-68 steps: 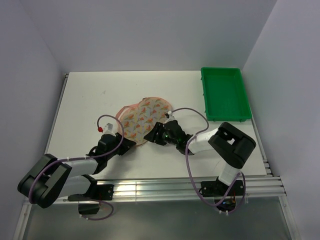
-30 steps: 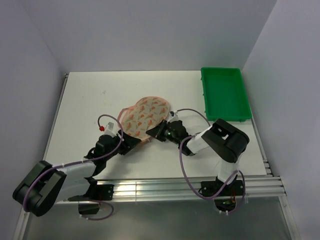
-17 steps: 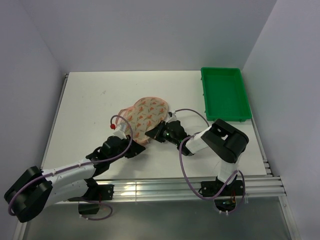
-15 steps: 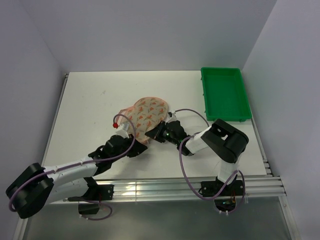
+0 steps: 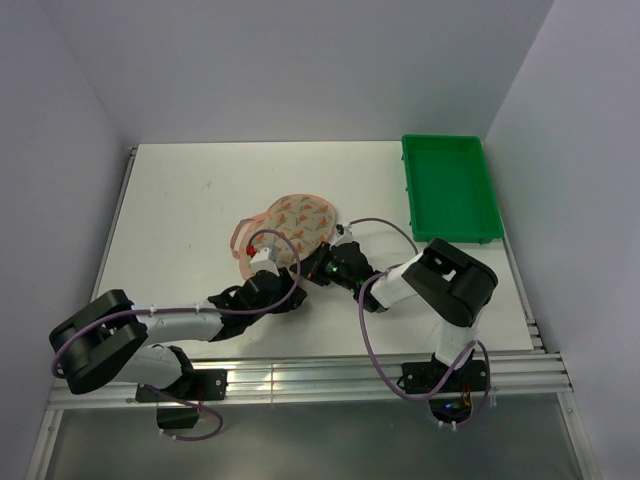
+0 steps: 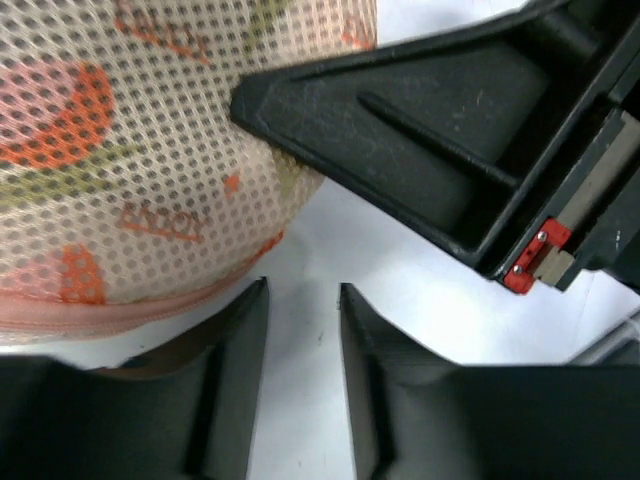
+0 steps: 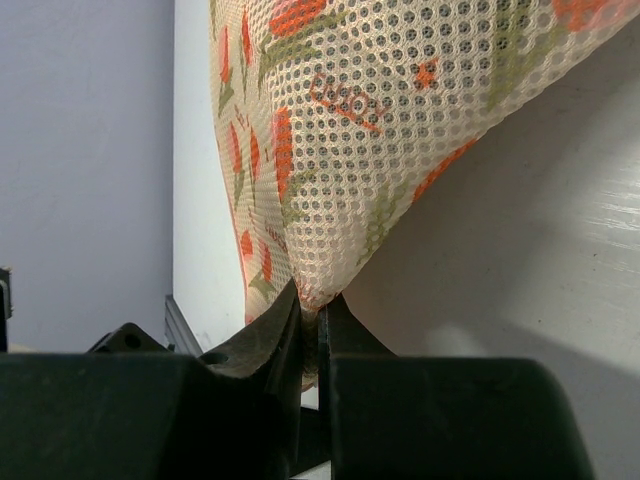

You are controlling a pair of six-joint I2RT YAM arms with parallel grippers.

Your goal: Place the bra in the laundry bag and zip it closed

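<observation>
The laundry bag (image 5: 292, 224), a peach-pink mesh pouch with orange marks, lies mid-table. My right gripper (image 5: 313, 266) is shut on its near right edge; the right wrist view shows the mesh (image 7: 380, 120) pinched between the two fingers (image 7: 318, 312). My left gripper (image 5: 291, 288) sits low at the bag's near edge, right beside the right gripper. In the left wrist view its jaws (image 6: 302, 290) stand slightly open over bare table, with the bag's pink trim (image 6: 120, 312) just off the left finger. The bra is not visible in any view.
A green plastic tray (image 5: 486, 190) stands at the back right. The right gripper's black body (image 6: 450, 150) fills the upper right of the left wrist view, very close. A cable loop with a red marker (image 5: 247, 245) arches over the left wrist.
My left arm has swung right along the bag's near edge and now lies next to the right gripper. The right gripper has closed on the bag.
</observation>
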